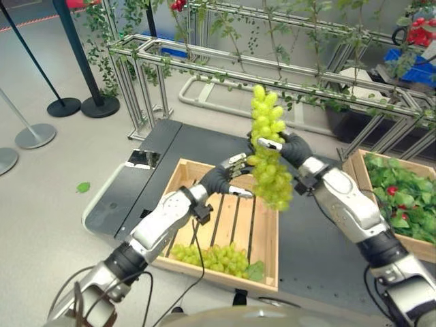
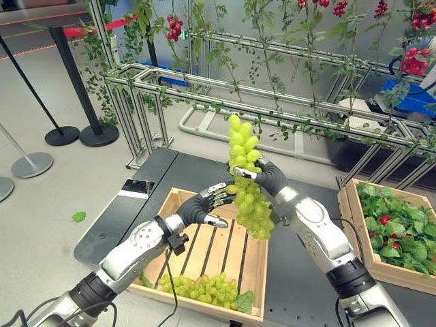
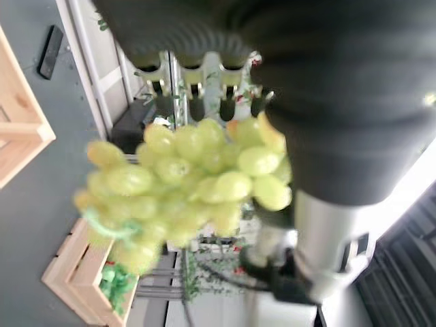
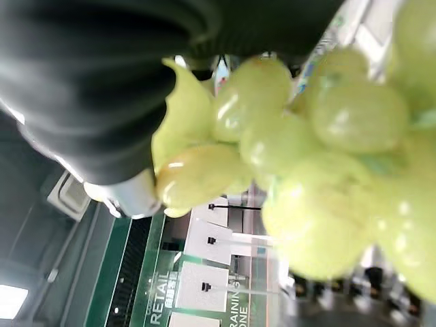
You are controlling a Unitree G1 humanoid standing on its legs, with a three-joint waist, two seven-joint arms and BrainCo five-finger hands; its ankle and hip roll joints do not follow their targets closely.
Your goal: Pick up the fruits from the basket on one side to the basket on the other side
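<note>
A long bunch of green grapes hangs in the air above the slatted crate; the right hand has its fingers curled round its middle; the left hand beside it has fingers spread open, touching or nearly touching the bunch; another green bunch lies in the crate's near end; the right-side crate holds leaves and red fruit; judged, the carry across is barely begun.

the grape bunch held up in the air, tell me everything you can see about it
The grape bunch is long, pale green and glossy, made of many tightly packed round grapes. It hangs roughly upright in the air above the wooden crate. The right hand curls round its middle from the robot's right, and the left hand touches its other side. Whether the grapes are real or plastic cannot be told.
</note>
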